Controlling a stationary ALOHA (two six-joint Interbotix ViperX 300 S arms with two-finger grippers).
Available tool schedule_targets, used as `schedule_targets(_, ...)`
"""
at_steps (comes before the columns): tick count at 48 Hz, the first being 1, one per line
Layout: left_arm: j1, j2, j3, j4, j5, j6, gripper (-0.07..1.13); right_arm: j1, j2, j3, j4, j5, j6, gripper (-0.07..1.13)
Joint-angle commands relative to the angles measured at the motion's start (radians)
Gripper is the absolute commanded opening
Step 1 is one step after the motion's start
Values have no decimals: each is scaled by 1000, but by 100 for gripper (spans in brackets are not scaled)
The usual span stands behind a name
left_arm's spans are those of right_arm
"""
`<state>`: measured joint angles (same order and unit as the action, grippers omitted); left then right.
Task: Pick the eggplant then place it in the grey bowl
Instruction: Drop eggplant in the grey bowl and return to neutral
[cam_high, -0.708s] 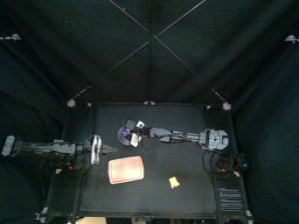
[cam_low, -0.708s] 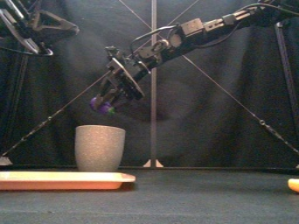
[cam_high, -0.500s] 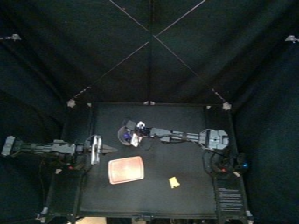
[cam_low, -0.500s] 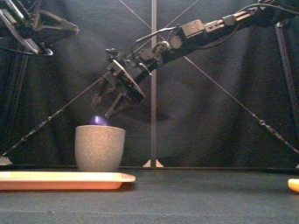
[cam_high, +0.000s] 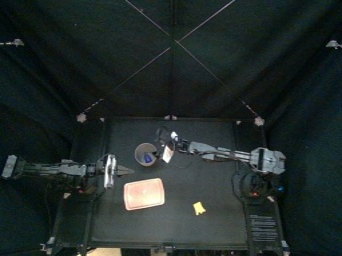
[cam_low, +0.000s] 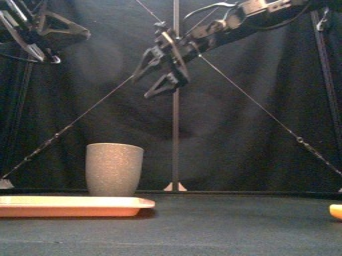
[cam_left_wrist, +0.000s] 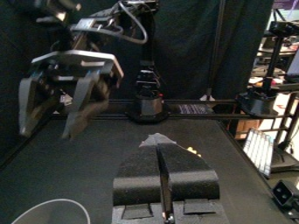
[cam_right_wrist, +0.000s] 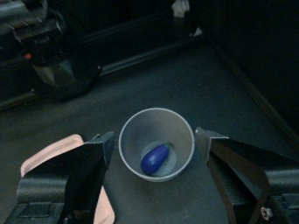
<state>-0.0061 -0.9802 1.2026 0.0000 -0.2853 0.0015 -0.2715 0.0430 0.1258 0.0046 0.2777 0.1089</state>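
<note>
From my station I see the purple eggplant (cam_right_wrist: 158, 158) lying at the bottom of the grey bowl (cam_low: 115, 168), which stands upright on the counter (cam_high: 207, 185) toward the back left. The right end effector (cam_low: 163, 80) hangs above the bowl and a little to its right, jaws spread wide and holding nothing; its wrist camera looks straight down into the bowl's mouth. The left end effector (cam_left_wrist: 163, 164) hangs high above the counter's left side, its jaws pressed together with nothing between them. In front of the bowl lies the flat pink tray (cam_high: 143, 194), bare, and a small yellow toy (cam_high: 198, 207) sits on the counter nearer the front, right of the tray.
</note>
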Motion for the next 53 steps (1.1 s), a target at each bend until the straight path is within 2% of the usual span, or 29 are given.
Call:
schedule_targets(1,-2,2,-12,3,-5,2,-3,12,-167,101,2,-41,3,104)
schedule_targets(18,-2,-11,-11,8,11,2,-3,153,-684,580,0,-313,2,104)
schedule_targets(30,-2,-15,-11,8,20,2,-3,229,-1022,830,5,-331,5,104)
schedule_targets(38,-2,-15,-8,8,20,2,-3,299,-1127,911,14,-313,3,104)
schedule_targets(53,-2,-15,-6,8,20,2,-3,318,-1138,939,-17,-295,-2,104)
